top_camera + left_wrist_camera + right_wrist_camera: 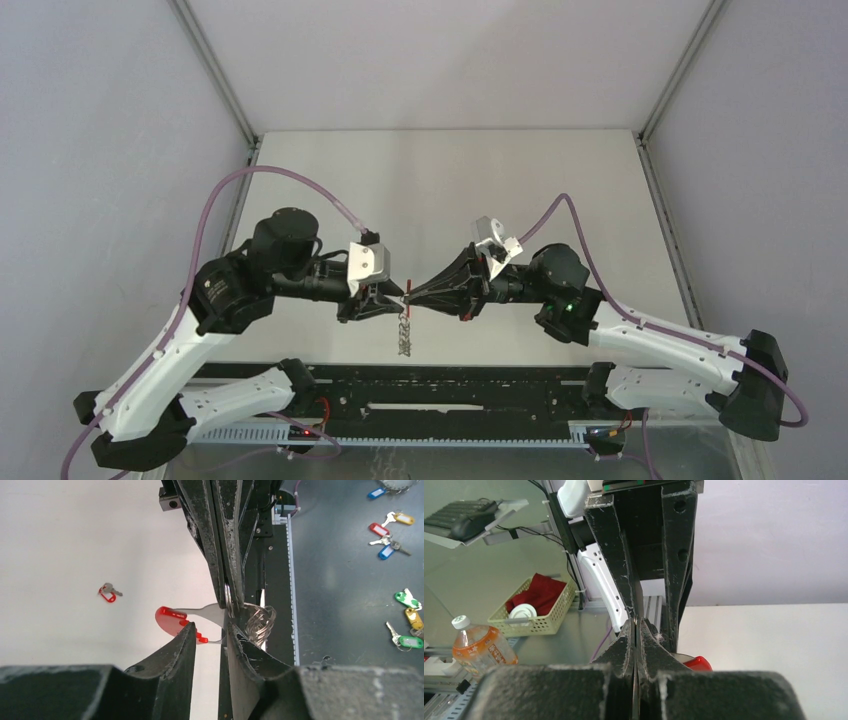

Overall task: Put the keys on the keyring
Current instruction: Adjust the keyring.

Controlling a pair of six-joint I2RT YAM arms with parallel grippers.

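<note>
Nothing reads clearly, not even the bottle label.

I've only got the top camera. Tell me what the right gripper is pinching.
Observer: The left wrist view shows the right gripper shut on the keyring, seen edge-on between its fingertips.
Operator: Now report the left jaws.
Observer: The left gripper is open, jaws apart below the ring. One jaw partly hides the red tag.
</note>
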